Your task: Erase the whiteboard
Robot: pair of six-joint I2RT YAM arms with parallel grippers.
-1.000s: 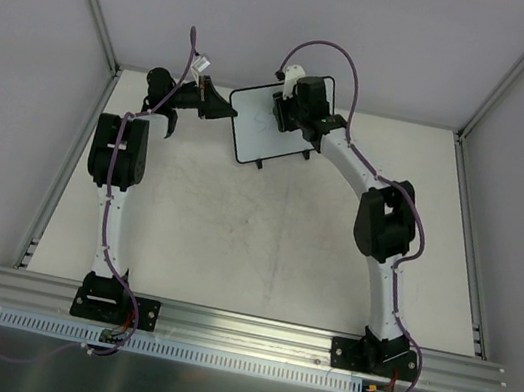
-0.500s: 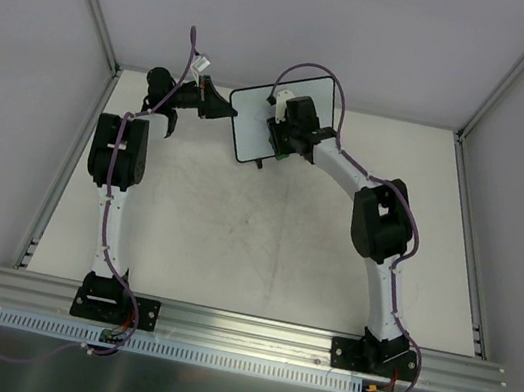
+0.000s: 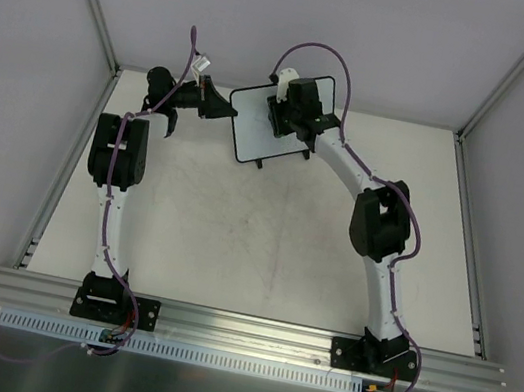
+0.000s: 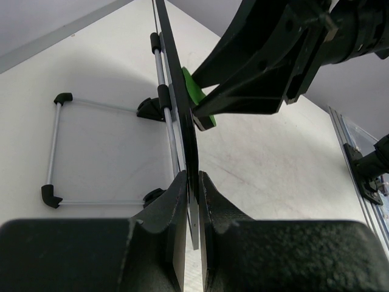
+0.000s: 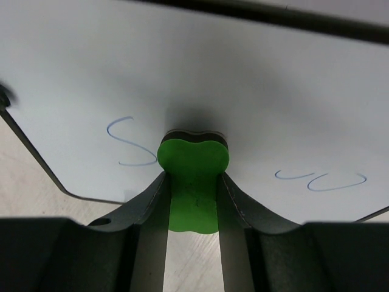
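The whiteboard (image 3: 252,125) stands tilted at the back middle of the table, white with a thin black frame. My left gripper (image 3: 221,108) is shut on its left edge; in the left wrist view the board's edge (image 4: 182,115) runs up between the two fingers. My right gripper (image 3: 286,119) is shut on the green eraser (image 5: 193,176) and presses its dark pad flat against the board face (image 5: 243,85). Blue pen strokes remain left (image 5: 129,143) and right (image 5: 322,180) of the eraser. The eraser also shows in the left wrist view (image 4: 196,97).
The board's wire stand with black feet (image 4: 55,146) shows behind it in the left wrist view. Aluminium rails (image 3: 73,163) border the table's sides, and a rail (image 3: 248,331) carries both arm bases at the near edge.
My right gripper slid down and left across the board with the eraser, then back up. The left gripper and the board stayed in place.
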